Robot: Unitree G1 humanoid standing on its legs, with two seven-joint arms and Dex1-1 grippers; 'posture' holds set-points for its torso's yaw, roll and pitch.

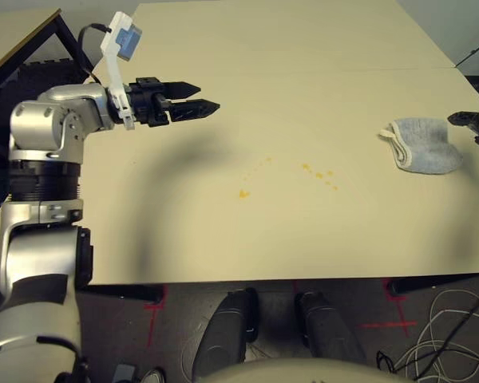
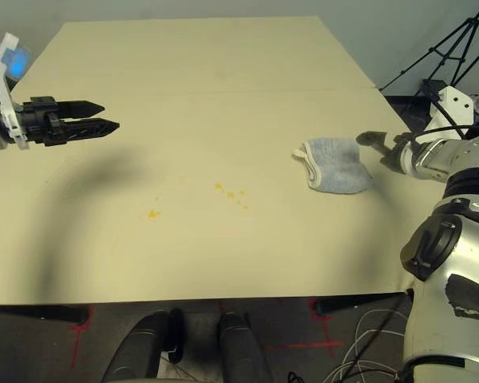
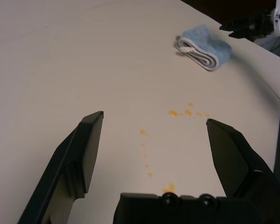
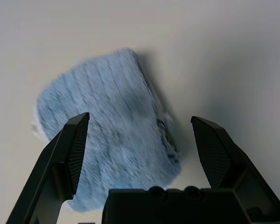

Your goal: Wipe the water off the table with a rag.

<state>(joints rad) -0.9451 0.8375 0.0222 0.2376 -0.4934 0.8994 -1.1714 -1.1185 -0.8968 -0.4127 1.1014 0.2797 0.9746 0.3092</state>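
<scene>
The rag (image 1: 421,144) lies folded on the right side of the table (image 1: 303,48), grey-blue with a whitish edge. The water (image 1: 319,173) is several tiny yellow-orange droplets near the table's middle, with a separate speck (image 1: 243,193) to their left. My right gripper (image 2: 375,148) hovers just right of the rag, open, and in the right wrist view the rag (image 4: 107,140) sits between and beyond its fingers (image 4: 70,149). My left gripper (image 1: 203,97) hangs open above the table's left part, pointing right, well apart from the droplets (image 3: 179,112) and the rag (image 3: 203,45).
A smaller tan tabletop with a black frame (image 1: 16,32) stands at the far left. A tripod (image 2: 455,48) is off the table's far right corner. Loose cables (image 1: 455,335) lie on the floor below the table's front edge.
</scene>
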